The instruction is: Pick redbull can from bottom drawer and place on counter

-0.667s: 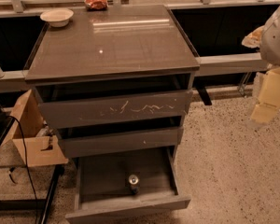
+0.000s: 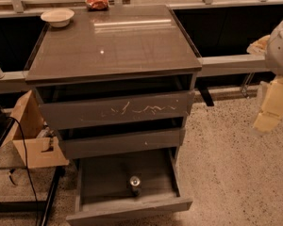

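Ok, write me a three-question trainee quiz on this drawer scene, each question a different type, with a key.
1. True or false: the redbull can stands upright inside the open bottom drawer.
2. Relative to the counter, the pincer is: A above its middle; B off to its right, apart from it; C behind it.
3. Fill in: at the counter's back left corner sits a white ____.
Key: 1 true; 2 B; 3 bowl.

Drawer [image 2: 104,178] with redbull can [image 2: 135,183]; tool [image 2: 270,108] right
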Available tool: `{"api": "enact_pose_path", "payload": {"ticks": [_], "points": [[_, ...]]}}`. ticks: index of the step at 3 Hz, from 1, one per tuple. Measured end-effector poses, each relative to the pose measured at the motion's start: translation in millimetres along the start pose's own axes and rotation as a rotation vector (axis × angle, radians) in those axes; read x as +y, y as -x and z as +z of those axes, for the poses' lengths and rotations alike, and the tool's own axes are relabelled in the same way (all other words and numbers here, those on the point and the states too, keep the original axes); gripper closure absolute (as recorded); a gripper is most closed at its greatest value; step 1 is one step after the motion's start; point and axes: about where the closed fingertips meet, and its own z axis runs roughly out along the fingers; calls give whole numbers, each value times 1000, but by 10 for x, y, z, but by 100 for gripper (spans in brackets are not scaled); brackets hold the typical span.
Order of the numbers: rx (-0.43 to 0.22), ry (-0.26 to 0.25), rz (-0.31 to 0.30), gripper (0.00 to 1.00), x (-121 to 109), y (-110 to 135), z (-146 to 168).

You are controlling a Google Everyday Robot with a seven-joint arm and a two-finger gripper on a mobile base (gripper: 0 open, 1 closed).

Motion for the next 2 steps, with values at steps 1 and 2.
{"api": "enact_pose_path", "payload": {"ticks": [1, 2], "points": [[-32, 18, 25, 0, 97, -111, 264], [-70, 48, 59, 0, 229, -297, 667]]}}
